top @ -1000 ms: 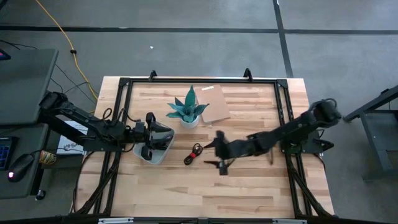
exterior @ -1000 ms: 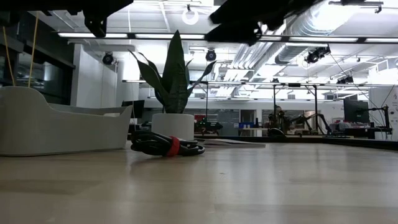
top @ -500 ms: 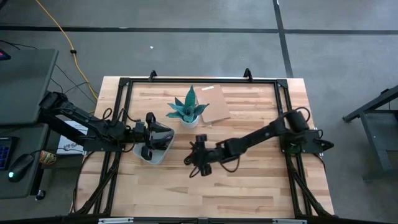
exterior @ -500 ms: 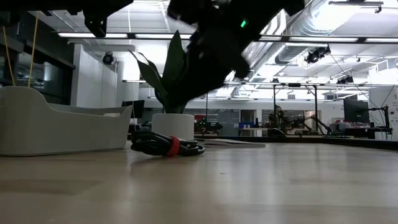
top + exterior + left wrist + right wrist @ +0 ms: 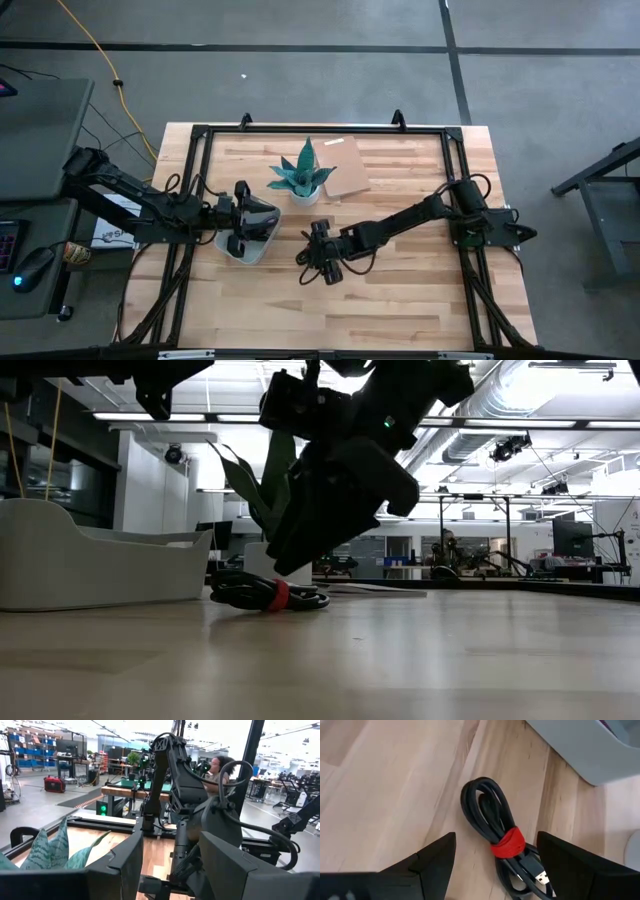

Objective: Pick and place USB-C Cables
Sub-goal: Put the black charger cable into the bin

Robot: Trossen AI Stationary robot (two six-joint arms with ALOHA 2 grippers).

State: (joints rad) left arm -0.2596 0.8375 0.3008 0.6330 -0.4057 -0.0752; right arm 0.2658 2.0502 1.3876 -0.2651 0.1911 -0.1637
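A black USB-C cable bundle with a red tie (image 5: 501, 841) lies flat on the wooden table, left of centre (image 5: 303, 256) and in front of the plant pot (image 5: 268, 595). My right gripper (image 5: 497, 867) is open and hangs just above the bundle (image 5: 300, 545), one finger on either side of it, touching nothing (image 5: 322, 257). My left gripper (image 5: 170, 870) waits open over the pale bin (image 5: 240, 228). No other cable bundle shows outside the bin.
The pale bin (image 5: 232, 252) stands on the table left of the cable (image 5: 90, 565), its wall close by (image 5: 580, 750). A potted plant (image 5: 303, 175) and a flat cardboard piece (image 5: 346, 168) sit farther back. Bare wood lies toward the near edge.
My right gripper has swung toward the table's left and come down, from right of the cable to just above it, and it now fills the middle of the low view. The cable bundle has stayed in place.
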